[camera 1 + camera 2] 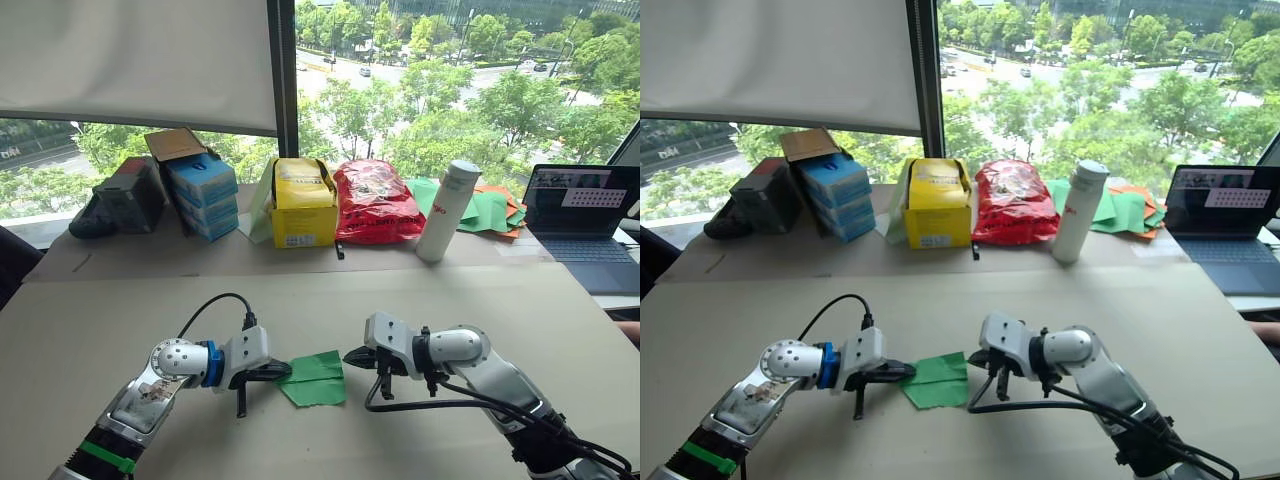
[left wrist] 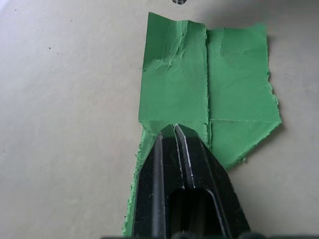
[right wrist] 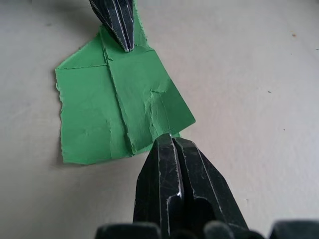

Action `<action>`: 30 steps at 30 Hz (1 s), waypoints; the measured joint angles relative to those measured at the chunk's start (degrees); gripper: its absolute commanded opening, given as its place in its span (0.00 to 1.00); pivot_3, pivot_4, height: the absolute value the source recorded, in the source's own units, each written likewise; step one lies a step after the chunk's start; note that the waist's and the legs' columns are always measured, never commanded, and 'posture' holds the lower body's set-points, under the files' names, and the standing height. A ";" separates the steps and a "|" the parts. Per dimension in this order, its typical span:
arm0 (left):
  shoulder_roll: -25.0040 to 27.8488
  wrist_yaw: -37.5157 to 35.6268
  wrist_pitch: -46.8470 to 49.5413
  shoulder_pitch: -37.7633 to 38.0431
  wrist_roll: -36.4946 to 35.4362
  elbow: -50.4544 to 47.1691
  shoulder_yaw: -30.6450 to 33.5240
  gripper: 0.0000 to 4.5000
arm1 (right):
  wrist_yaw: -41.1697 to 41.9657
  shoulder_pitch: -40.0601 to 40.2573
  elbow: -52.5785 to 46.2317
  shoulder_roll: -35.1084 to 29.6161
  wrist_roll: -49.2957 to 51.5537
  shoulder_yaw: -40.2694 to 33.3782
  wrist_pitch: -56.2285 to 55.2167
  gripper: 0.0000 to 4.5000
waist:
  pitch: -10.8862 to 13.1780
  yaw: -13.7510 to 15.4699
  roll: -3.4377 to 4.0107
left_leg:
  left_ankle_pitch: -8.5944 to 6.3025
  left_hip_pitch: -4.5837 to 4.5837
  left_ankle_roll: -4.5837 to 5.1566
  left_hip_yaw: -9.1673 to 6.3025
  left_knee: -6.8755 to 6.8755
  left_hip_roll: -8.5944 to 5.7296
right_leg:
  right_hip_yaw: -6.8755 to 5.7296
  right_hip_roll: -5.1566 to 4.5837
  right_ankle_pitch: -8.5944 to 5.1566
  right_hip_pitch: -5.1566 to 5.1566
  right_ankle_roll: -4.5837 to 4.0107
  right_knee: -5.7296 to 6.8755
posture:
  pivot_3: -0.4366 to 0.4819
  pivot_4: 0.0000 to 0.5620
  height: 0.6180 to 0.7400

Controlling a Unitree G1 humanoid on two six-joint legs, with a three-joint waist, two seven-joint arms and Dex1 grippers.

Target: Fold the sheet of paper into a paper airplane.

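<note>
Paper: green sheet, partly folded, lying flat on the worktop between the two end effectors; creases run along and across it, its edges are ragged, and one end narrows to a blunt point toward the left end effector.
Left end effector: fingers pressed together with no gap between them, their tips on the narrowed end of the paper; the left wrist view shows the tips over the paper's fold, but I cannot tell whether any layer is pinched between them.
Right end effector: fingers also closed tight, tips held above the table near the paper's opposite edge, by a corner; the right wrist view shows the tips at the rim of the sheet, with no paper visibly between them.
Worktop: pale beige surface, bare around the paper.
Back row: along the window stand a dark bag, stacked blue boxes, a yellow box, a red bag and a white bottle, upright.
Pile: green and orange papers lying behind the bottle, well apart from the folded sheet.
Laptop: open, at the far right, its screen lit.
</note>
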 measured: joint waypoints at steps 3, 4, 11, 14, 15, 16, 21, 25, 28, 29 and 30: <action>-0.79 -0.24 0.34 -0.81 0.15 0.18 -0.65 0.00 | -1.16 -0.97 1.32 2.78 -1.09 2.31 -0.03 0.01 | 0.02 -0.03 -0.01 | 0.00 -0.02 0.00 0.00 0.02 -0.01 | -0.03 0.06 0.00 0.02 0.00 0.01 | 0.48 0.27 1.00; -1.14 -0.29 0.50 -1.03 0.16 0.18 -0.94 0.00 | -1.40 -1.31 2.06 2.99 -1.79 3.31 -0.07 0.01 | 0.03 -0.01 -0.01 | 0.01 -0.04 0.01 0.00 0.04 -0.01 | -0.05 0.09 0.00 0.01 0.00 0.01 | 0.48 0.27 1.00; -4.05 -0.41 2.19 -2.86 0.77 0.17 -3.70 0.00 | -3.09 -2.70 4.67 3.52 -4.83 5.83 0.27 0.01 | 0.06 -0.19 -0.05 | 0.01 0.05 0.01 0.02 0.10 -0.01 | -0.37 0.42 0.00 0.13 0.03 0.06 | 0.48 0.27 1.00; -5.13 -0.41 3.03 -3.49 0.80 0.16 -4.60 0.00 | -3.28 -2.59 4.65 3.52 -4.92 6.35 0.27 0.01 | 0.06 -0.16 -0.06 | 0.02 0.10 0.00 0.02 0.12 0.02 | -0.31 0.66 0.00 0.16 0.03 0.10 | 0.48 0.27 1.00; -5.25 -0.40 3.11 -3.57 0.91 0.16 -4.76 0.00 | -3.35 -2.59 4.64 3.52 -4.92 6.39 0.27 0.01 | 0.06 -0.17 -0.06 | 0.02 0.11 0.00 0.02 0.12 0.02 | -0.30 0.67 0.00 0.16 0.03 0.10 | 0.48 0.27 1.00; -5.42 -0.39 3.29 -3.62 1.14 0.16 -4.86 0.00 | -3.36 -2.57 4.61 3.50 -4.92 6.39 0.27 0.01 | 0.06 -0.16 -0.06 | 0.02 0.12 0.00 0.02 0.12 0.02 | -0.30 0.68 0.00 0.17 0.03 0.10 | 0.48 0.27 1.00; -5.46 -0.19 2.61 -3.54 1.87 0.37 -5.27 0.00 | -3.46 -2.57 4.50 3.47 -4.92 6.50 0.68 0.01 | 0.04 -0.14 -0.09 | 0.02 0.22 0.00 0.01 0.11 0.02 | -0.28 0.66 -0.01 0.24 0.03 0.10 | 0.48 0.27 1.00; -4.68 -0.15 2.18 -2.54 1.84 0.19 -5.02 0.00 | -3.67 -2.60 4.33 3.47 -4.92 6.82 0.81 0.01 | 0.02 -0.22 -0.10 | 0.01 0.28 0.00 0.02 0.06 0.04 | -0.23 0.64 -0.01 0.24 0.02 0.10 | 0.48 0.27 1.00; -3.33 -0.19 1.67 -1.15 1.72 -0.61 -4.47 0.00 | -3.78 -2.64 4.24 3.47 -4.92 6.92 0.94 0.01 | 0.01 -0.27 -0.10 | 0.02 0.33 -0.01 0.02 0.03 0.05 | -0.14 0.38 -0.02 0.25 0.00 0.09 | 0.48 0.27 1.00; -2.76 -0.19 1.31 -0.57 1.67 -0.96 -4.13 0.00 | -3.81 -2.62 4.16 3.47 -4.92 6.96 0.97 0.01 | 0.01 -0.31 -0.10 | 0.02 0.36 -0.01 0.01 0.00 0.05 | -0.15 0.31 -0.03 0.24 -0.02 0.10 | 0.48 0.27 1.00; -1.95 -0.20 1.03 0.23 1.51 -1.44 -3.66 0.00 | -3.85 -2.58 4.07 3.47 -4.92 7.01 1.02 0.01 | 0.00 -0.41 -0.10 | 0.02 0.43 -0.02 0.02 -0.05 0.05 | -0.14 0.29 -0.04 0.26 -0.03 0.10 | 0.48 0.27 1.00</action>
